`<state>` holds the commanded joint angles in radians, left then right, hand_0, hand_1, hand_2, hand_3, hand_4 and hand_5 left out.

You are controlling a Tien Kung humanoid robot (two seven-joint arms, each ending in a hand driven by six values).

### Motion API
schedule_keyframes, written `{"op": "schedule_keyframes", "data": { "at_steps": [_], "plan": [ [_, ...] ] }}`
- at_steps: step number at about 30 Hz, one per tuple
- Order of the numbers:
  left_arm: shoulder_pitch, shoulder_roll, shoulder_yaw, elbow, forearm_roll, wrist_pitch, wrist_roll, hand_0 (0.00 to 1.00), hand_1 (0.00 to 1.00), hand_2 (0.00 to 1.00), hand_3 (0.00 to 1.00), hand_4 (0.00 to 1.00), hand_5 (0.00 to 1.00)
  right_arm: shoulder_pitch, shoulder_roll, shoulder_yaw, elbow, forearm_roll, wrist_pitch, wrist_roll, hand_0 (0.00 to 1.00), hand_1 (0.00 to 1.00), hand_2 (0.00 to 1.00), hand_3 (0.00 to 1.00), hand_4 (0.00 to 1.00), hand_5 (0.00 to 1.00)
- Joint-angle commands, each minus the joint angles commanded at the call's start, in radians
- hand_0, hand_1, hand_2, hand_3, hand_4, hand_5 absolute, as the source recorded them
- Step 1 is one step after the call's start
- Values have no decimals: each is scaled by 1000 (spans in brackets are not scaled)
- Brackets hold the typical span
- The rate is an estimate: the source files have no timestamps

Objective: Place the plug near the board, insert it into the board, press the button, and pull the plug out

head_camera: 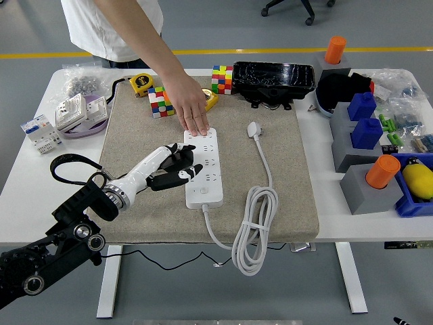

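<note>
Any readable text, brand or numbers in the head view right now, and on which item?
None can be read.
White power strip: no legible marking.
Yellow tape measure: face label too small.
White breaker modules: print blurred.
White wall sockets: markings too small.

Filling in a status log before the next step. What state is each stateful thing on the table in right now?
Plug: unplugged, lying on the mat right of the strip.
Power strip: flat on the mat, no plug in its sockets.
Cord: partly coiled and tied near the table's front edge.
Person's hand: pressing flat on the strip's far end.
Left hand: fingers over the strip's left edge, grasping nothing.
</note>
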<state>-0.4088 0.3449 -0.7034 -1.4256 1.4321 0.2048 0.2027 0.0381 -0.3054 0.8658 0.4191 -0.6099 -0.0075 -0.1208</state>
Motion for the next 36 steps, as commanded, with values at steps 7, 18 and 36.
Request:
{"op": "schedule_keyframes", "data": {
  "at_steps": [7, 18, 36],
  "plan": [
    [-25, -16, 9, 0, 0, -2, 2, 924, 932, 891, 839, 709, 665, 1, 0, 1, 0, 1, 0, 1, 676, 686, 694, 595, 930, 524],
    [-52, -34, 22, 12, -2, -7, 8, 918, 920, 882, 836, 711, 659, 1, 0, 0, 0, 2, 0, 1, 677, 686, 694, 595, 930, 524],
    [-102, -75, 52, 50, -28, -6, -2, 908, 904, 878, 831, 714, 656, 3, 0, -6, 1, 4, 0, 2, 676, 687, 694, 596, 931, 524]
  ]
}}
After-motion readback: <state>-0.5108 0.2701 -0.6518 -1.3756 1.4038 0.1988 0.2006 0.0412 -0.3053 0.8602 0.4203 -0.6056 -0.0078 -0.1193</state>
